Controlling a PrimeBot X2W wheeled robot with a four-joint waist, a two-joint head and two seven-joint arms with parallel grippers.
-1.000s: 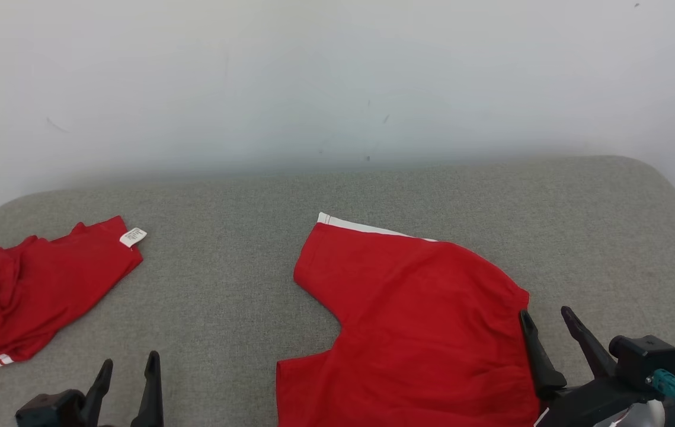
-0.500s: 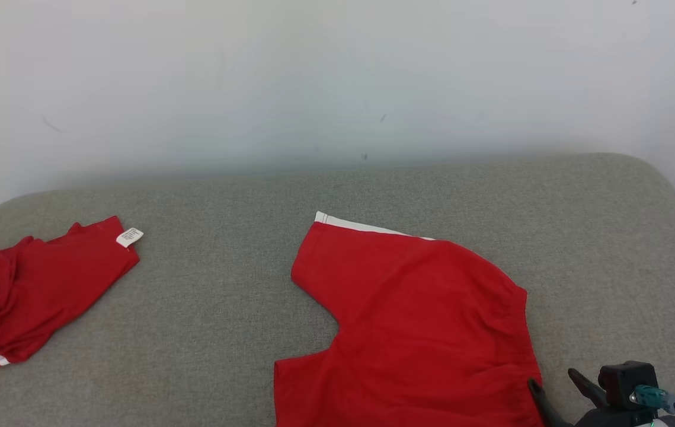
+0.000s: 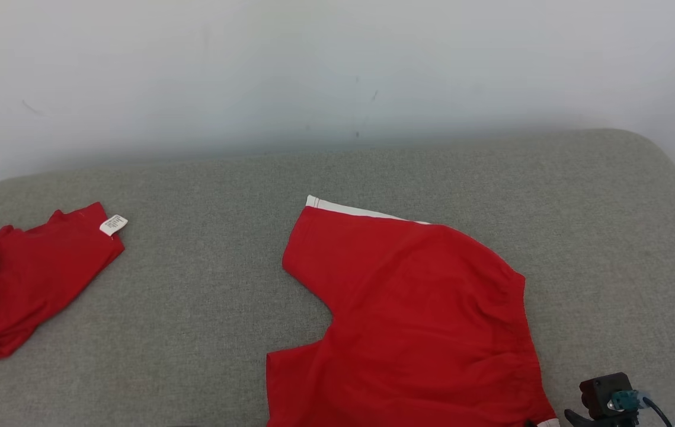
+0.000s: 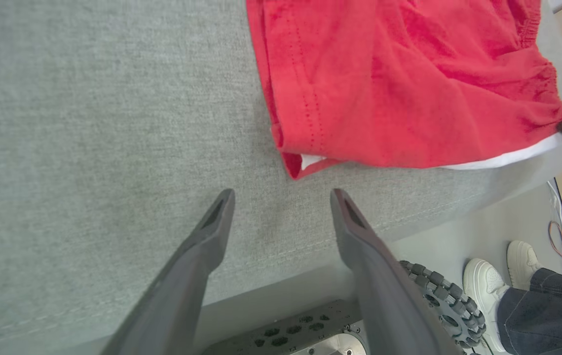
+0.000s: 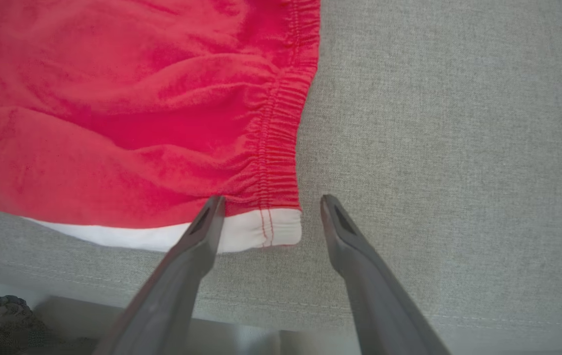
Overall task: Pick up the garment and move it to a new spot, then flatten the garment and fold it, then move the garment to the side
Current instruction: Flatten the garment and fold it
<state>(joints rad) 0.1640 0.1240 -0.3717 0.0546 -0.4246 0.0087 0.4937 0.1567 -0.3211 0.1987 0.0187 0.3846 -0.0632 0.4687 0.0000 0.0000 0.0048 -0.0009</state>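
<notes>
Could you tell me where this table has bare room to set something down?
Free: the strip between the crumpled garment at the left and the red shorts; the far band along the wall; the table's right end. Crowded: the near edge, where the left gripper and right gripper sit at the shorts' corners.

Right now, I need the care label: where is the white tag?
In the head view, the white tag sits on the far corner of the crumpled red garment at the left of the cushion.

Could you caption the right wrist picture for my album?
Open right end effector poised at the white-edged, elasticated corner of a red garment on a grey padded surface.
</notes>
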